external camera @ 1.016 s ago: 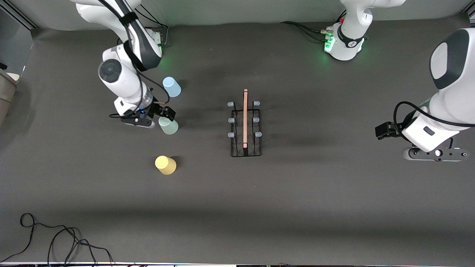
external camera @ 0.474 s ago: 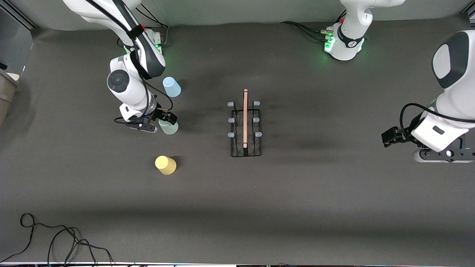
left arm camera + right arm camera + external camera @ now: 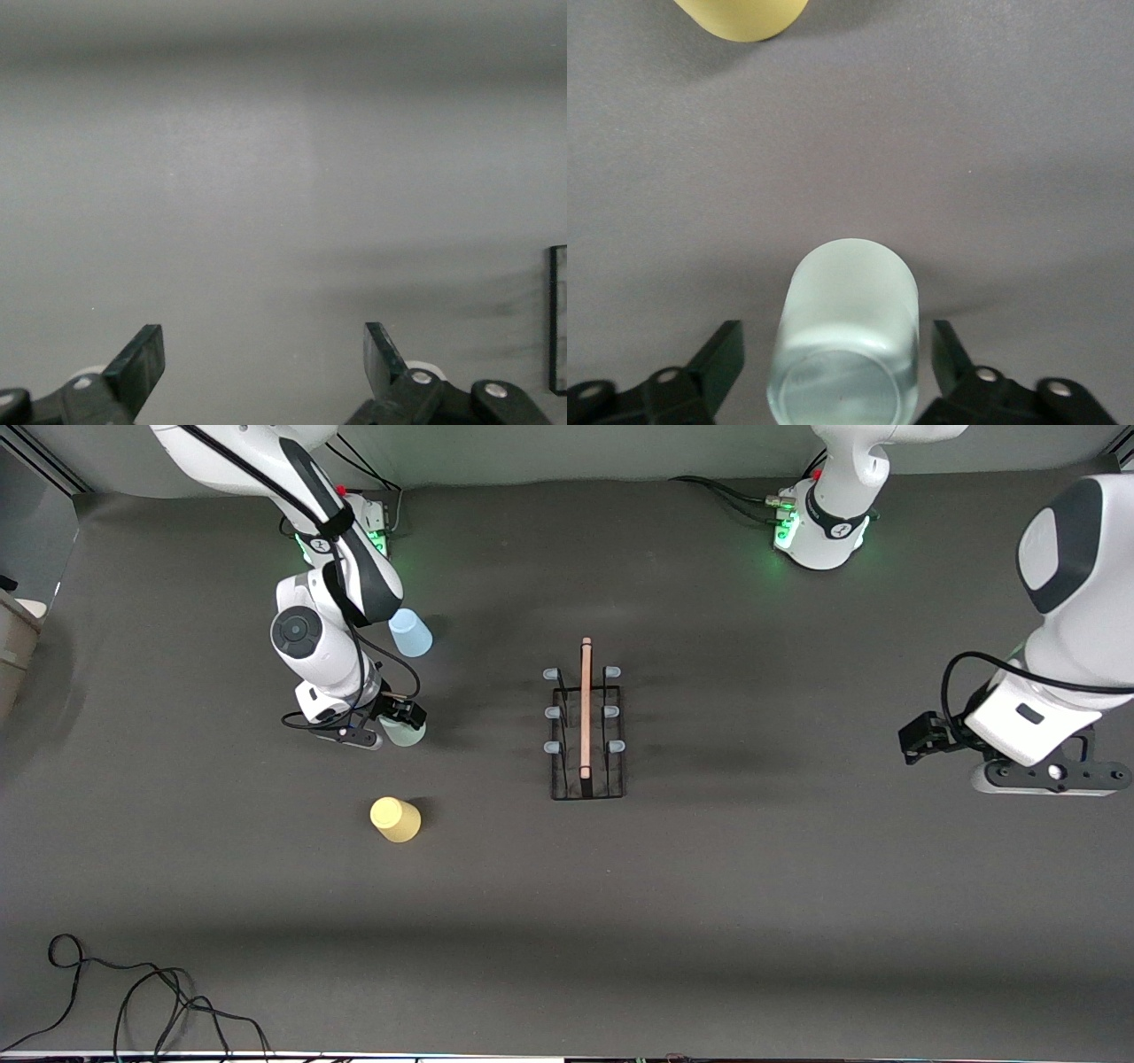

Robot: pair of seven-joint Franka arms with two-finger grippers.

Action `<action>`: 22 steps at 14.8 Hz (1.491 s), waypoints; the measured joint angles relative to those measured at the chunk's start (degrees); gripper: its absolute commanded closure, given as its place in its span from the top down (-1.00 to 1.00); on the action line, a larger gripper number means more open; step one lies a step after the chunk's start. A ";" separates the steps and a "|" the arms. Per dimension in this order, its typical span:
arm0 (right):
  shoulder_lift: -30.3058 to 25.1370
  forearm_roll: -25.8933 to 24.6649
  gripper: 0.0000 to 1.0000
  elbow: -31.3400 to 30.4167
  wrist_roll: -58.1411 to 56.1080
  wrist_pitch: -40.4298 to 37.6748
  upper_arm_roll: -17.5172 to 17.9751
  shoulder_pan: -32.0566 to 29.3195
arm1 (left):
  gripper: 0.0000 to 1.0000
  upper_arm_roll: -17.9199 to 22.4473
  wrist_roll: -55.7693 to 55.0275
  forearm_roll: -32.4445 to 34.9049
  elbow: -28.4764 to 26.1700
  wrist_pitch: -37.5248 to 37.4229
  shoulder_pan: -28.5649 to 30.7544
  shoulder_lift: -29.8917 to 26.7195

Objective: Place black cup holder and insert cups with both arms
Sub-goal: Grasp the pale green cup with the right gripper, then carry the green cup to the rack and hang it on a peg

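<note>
The black cup holder [image 3: 585, 726] stands at the table's middle, wooden rod on top; its edge shows in the left wrist view [image 3: 558, 332]. The grey-green cup [image 3: 407, 733] stands toward the right arm's end of the table. My right gripper [image 3: 396, 722] is open and low around it: in the right wrist view the cup [image 3: 846, 328] sits between the fingers of the gripper [image 3: 837, 354], not gripped. The light blue cup [image 3: 410, 632] stands farther from the camera. The yellow cup [image 3: 395, 819] [image 3: 744, 18] stands nearer. My left gripper [image 3: 921, 740] [image 3: 263, 359] is open and empty over bare table at the left arm's end.
The right arm's elbow [image 3: 306, 633] hangs close beside the blue cup. Loose black cables [image 3: 133, 1001] lie at the table's near corner at the right arm's end. The green-lit bases [image 3: 819, 522] [image 3: 354, 522] stand along the table's back edge.
My right gripper has moved toward the grey-green cup and come down, so its open fingers now flank it. My left gripper has shifted slightly at its end. Cups and holder have not moved.
</note>
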 measured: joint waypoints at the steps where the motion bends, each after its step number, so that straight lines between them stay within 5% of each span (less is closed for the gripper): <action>1: 0.33 0.00 -0.48 0.00 0.00 0.38 0.00 0.00 | 0.97 -0.04 0.00 0.00 0.73 -0.49 -0.18 0.07; 3: 0.19 0.00 -0.78 0.15 0.03 0.51 0.00 0.00 | 0.99 0.02 0.01 0.03 2.11 -1.70 -0.17 0.22; 8: -1.95 0.00 -0.81 0.86 0.04 -2.52 0.00 0.01 | 1.00 0.80 0.09 -0.01 3.83 -2.82 1.20 1.58; 15: -16.08 0.00 -0.94 4.49 5.33 -18.60 0.21 0.37 | 1.00 0.88 0.14 -1.30 4.78 -3.14 2.78 1.82; 22: -12.14 0.05 -0.96 17.25 27.16 -23.45 1.19 12.94 | 1.00 0.93 8.16 -1.47 11.50 -13.06 5.42 1.67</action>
